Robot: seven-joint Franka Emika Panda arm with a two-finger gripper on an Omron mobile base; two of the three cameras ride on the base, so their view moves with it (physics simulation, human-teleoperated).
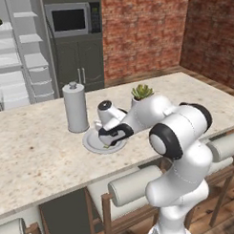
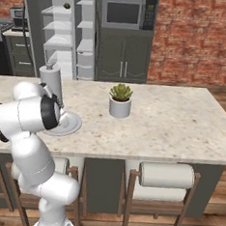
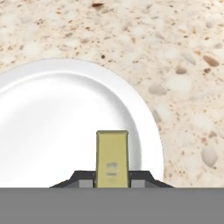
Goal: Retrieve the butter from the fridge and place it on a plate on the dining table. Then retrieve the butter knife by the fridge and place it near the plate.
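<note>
Your claw (image 3: 112, 180) is pinching the butter (image 3: 112, 158), with one dark finger on each side of the stick. In the hand view the yellow stick stands out from the fingers over the inner part of the plate (image 3: 52, 113); whether it touches the plate surface you cannot tell.

The plate (image 1: 93, 144) lies on the speckled counter (image 1: 39, 155), just beside the tall grey canister (image 1: 75, 107). A small plant in a white pot (image 2: 120, 100) stands on the same counter, well apart from the plate (image 2: 71, 124) toward the right in the right base view.

Behind the counter the fridge (image 1: 21, 55) stands with its white shelves visible, next to the dark cabinet with the microwave (image 2: 124, 12). Cushioned stools (image 2: 166, 180) stand at the near side of the counter.
</note>
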